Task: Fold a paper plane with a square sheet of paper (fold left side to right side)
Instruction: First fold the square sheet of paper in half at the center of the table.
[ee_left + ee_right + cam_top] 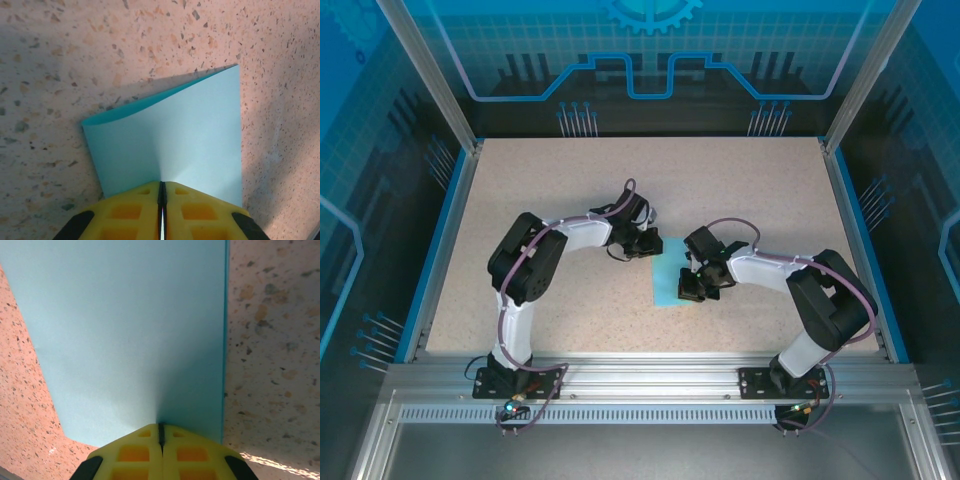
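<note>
Down at the near edge of the table (740, 190), bolted side by side: two arm bases (515, 378), elbows bowed outward, wrists reaching in toward the middle.

Next in, on the left: the left gripper (638, 246), slightly open, on the far left corner of the sheet of paper (672, 282). From that wrist, the yellow fingers (200, 215) of the left gripper (162, 188), a small gap between them, and the sheet of paper (195, 135) fanning out beyond them. Folded over on itself, clearly. Bowed up along the top layer, with darker blue underneath along the far edge and a shadow on the speckled top.

Across to the right: the right gripper (696, 286), shut and pressing on top of the same sheet, close to its near edge. From that wrist, pressed down under the shut fingers (130, 455) of the right gripper (161, 428). Beyond them, the sheet of paper (130, 330), pale blue and smooth, straight along its right edge with a thin darker line there.

Lying mid-table between the two grippers, long side running near to far.

Beyond that, bare speckled surface up to the blue back panel (640, 60).
</note>
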